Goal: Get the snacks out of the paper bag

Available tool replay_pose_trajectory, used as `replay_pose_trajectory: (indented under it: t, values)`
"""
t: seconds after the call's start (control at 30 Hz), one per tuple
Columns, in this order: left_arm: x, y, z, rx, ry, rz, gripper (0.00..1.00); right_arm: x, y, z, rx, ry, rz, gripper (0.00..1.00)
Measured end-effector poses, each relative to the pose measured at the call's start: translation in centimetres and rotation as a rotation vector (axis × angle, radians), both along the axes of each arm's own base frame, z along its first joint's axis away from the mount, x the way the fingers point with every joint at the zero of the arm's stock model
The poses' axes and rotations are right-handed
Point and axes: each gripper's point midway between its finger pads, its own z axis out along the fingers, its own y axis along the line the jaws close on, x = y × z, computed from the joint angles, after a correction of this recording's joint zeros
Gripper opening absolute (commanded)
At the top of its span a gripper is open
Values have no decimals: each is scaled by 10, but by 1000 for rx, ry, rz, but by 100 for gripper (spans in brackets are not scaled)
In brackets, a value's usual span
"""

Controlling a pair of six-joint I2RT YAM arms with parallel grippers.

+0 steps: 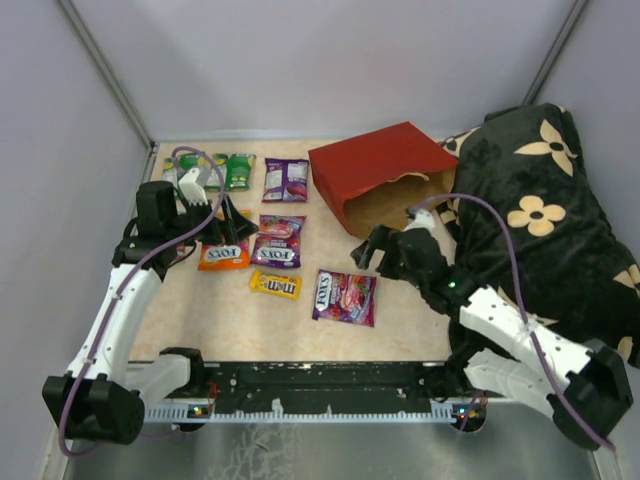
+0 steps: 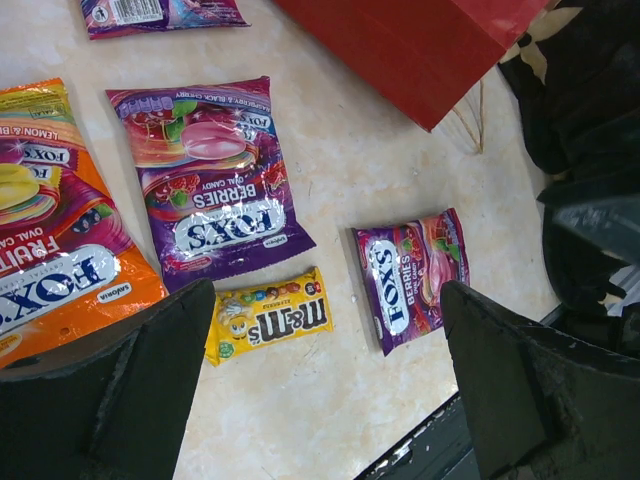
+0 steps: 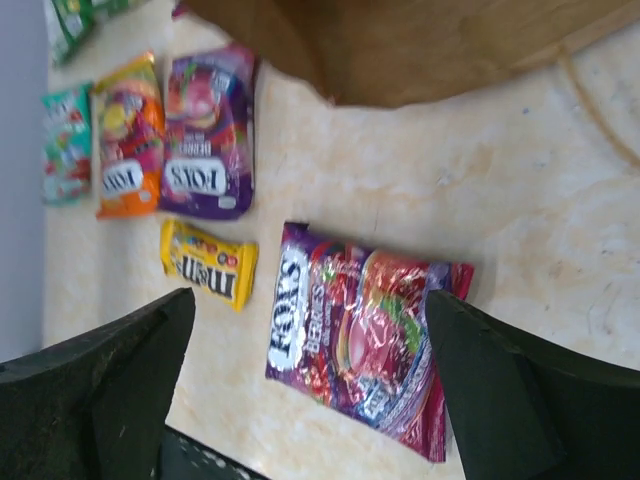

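Observation:
The paper bag (image 1: pixel 385 180) lies on its side at the back, its brown mouth (image 3: pixel 400 45) facing the front right. Several snacks lie flat on the table: green packets (image 1: pixel 225 170), a purple packet (image 1: pixel 286 180), a purple Fox's packet (image 1: pixel 278 241), an orange Fox's packet (image 1: pixel 223 255), a yellow M&M's packet (image 1: pixel 275 285) and a second purple Fox's packet (image 1: pixel 345 297). My left gripper (image 1: pixel 228 228) is open and empty above the orange packet (image 2: pixel 60 250). My right gripper (image 1: pixel 372 250) is open and empty just in front of the bag mouth, above the purple packet (image 3: pixel 365 335). No blue chip bag shows.
A black pillow with cream flowers (image 1: pixel 550 220) fills the right side, against the bag and over my right arm's side of the table. The bag's string handle (image 3: pixel 600 110) lies on the table by its mouth. Grey walls close in the back and left.

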Motion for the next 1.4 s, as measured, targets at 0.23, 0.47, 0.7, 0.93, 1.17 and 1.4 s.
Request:
replay_pose_trajectory:
  t: [0.23,0.47,0.7,0.93,1.17,1.4]
  values:
    - [1,-2,-3,-3,13,-9,100,38,-51,-25,304,48,-197,94]
    - [0,-3,-1,-11,8,-19,100,75,-65,-24,539,24,-347,74]
    - [2,-4,1,-13,-3,-21,100,124,-52,-48,719,66,-439,66]
    - [3,-4,-1,-11,-2,-22,100,185,-53,-61,856,8,-572,61]
    - [6,-4,-7,-1,10,-28,100,260,-52,-60,956,-63,-676,61]
    - [7,-6,-21,-8,54,-43,100,311,-49,-89,908,-10,-826,60]
